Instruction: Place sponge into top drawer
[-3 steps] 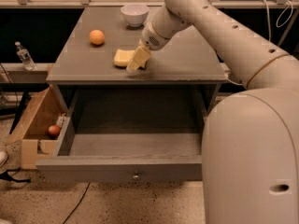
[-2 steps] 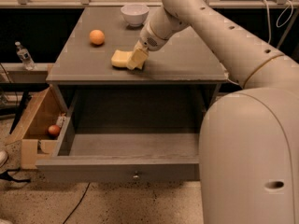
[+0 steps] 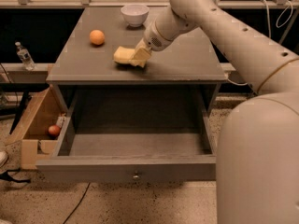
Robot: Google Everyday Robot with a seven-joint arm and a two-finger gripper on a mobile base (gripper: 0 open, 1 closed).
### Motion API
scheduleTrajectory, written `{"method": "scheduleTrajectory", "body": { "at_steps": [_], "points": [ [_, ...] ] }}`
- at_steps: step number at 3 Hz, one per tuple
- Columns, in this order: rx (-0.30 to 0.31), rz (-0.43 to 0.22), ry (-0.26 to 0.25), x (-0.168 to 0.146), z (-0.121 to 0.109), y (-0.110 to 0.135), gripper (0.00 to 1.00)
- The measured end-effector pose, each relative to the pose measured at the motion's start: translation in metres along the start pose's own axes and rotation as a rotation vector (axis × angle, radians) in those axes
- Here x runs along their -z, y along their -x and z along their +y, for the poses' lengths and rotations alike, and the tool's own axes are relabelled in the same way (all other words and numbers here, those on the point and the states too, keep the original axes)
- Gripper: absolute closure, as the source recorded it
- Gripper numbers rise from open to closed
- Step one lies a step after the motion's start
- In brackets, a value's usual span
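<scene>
The pale yellow sponge (image 3: 123,55) is on the grey tabletop (image 3: 187,62), left of its middle. My gripper (image 3: 139,58) reaches down from the right and its fingers are closed on the sponge's right end; that end looks slightly raised. The top drawer (image 3: 135,144) is pulled wide open below the tabletop. Its inside is bare, and its front panel with a small round knob (image 3: 136,175) faces the camera.
An orange fruit (image 3: 97,37) and a white bowl (image 3: 135,14) sit at the back of the tabletop. An open cardboard box (image 3: 32,125) with a red ball (image 3: 54,130) stands on the floor at left. A small bottle (image 3: 24,56) stands on a ledge at left.
The gripper has closed on the sponge, which is still in about the same spot on the tabletop. The drawer has not moved.
</scene>
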State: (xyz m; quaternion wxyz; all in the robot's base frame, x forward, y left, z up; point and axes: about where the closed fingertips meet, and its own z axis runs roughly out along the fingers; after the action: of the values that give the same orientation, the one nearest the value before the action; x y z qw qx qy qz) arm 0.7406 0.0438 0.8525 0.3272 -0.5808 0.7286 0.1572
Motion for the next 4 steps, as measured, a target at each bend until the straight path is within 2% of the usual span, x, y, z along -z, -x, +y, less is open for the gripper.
{"method": "scheduleTrajectory", "body": {
  "at_steps": [1, 2, 4],
  "points": [
    [-0.002, -0.110, -0.035, 0.034, 0.019, 0.004, 1.00],
    [-0.031, -0.179, -0.058, 0.074, 0.058, -0.015, 1.00],
    [-0.023, -0.159, -0.043, 0.067, 0.064, -0.017, 1.00]
  ]
}}
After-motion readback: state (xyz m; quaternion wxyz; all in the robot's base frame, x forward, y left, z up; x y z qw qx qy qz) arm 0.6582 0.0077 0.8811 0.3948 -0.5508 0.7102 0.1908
